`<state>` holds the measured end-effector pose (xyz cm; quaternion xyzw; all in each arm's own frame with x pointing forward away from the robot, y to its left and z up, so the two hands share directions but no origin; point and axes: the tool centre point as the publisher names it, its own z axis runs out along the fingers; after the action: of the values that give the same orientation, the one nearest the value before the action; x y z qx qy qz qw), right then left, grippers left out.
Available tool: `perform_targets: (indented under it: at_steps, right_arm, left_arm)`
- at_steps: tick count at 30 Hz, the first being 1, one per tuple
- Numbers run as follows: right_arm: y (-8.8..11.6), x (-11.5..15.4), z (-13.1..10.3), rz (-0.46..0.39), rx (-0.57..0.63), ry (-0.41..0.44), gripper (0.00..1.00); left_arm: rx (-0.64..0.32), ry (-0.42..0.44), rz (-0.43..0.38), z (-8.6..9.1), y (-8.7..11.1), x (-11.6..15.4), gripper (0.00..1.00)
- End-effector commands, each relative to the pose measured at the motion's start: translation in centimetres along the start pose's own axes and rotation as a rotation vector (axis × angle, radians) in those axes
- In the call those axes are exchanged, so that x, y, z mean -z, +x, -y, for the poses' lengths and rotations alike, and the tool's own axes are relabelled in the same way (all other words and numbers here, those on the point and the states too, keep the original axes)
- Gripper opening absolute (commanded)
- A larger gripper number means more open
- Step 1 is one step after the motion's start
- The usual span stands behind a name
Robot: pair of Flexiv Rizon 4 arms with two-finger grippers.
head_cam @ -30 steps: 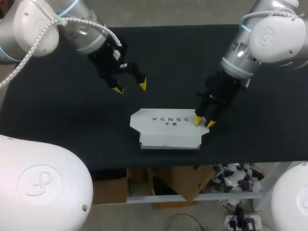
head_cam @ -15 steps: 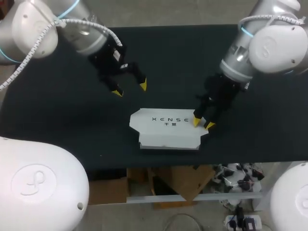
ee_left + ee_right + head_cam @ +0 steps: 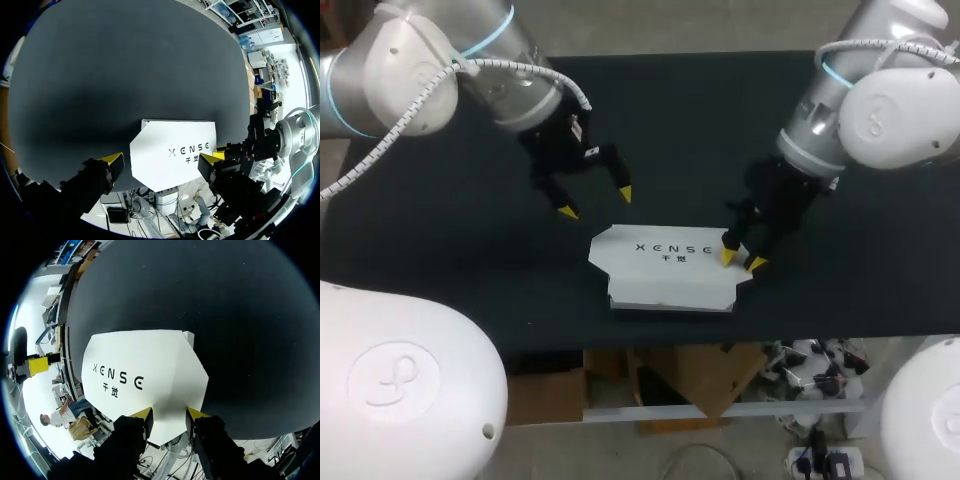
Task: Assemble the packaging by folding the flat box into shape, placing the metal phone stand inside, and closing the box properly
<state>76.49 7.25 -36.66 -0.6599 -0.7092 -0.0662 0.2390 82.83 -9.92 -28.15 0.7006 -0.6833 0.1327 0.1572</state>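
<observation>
Left gripper point(image 3: 595, 201), spread and empty, has dropped toward the box point(image 3: 665, 278) at centre frame; right gripper point(image 3: 741, 260) unmoved at its right end, grip indeterminate.

A white box point(image 3: 665, 270) stands folded into shape, printed face up, on the dark table point(image 3: 450, 250), near its front edge.

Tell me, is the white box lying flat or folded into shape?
Folded into shape: the head view shows the white box with a front wall under its printed top panel. Contents: cannot tell.
</observation>
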Motion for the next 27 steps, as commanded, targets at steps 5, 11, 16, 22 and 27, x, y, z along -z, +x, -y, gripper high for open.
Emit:
perform_targets:
  at_steps: [5, 11, 16, 22, 27]
  right_arm:
    - [-0.2, -0.3, 0.4, -0.008, -0.004, -0.019, 0.44]
    - [-0.4, -0.4, 0.4, -0.010, -0.009, -0.024, 0.45]
    - [-0.4, -0.4, 0.3, -0.004, -0.009, -0.030, 0.44]
    - [-0.3, -0.4, 0.2, -0.001, -0.007, -0.035, 0.44]
    - [-0.3, -0.3, 0.2, 0.004, -0.007, -0.038, 0.45]
  left_arm:
    - [0.007, -0.002, 0.008, 0.4, 0.7, 0.0, 1.00]
    - [0.008, 0.008, 0.020, -0.2, 0.4, -1.2, 0.73]
    - [0.026, 0.024, 0.080, -0.7, 0.0, -2.4, 0.42]
    - [0.034, 0.019, 0.103, -1.2, -0.4, -3.5, 0.44]
    - [0.042, 0.004, 0.128, -1.6, -0.8, -4.3, 0.45]
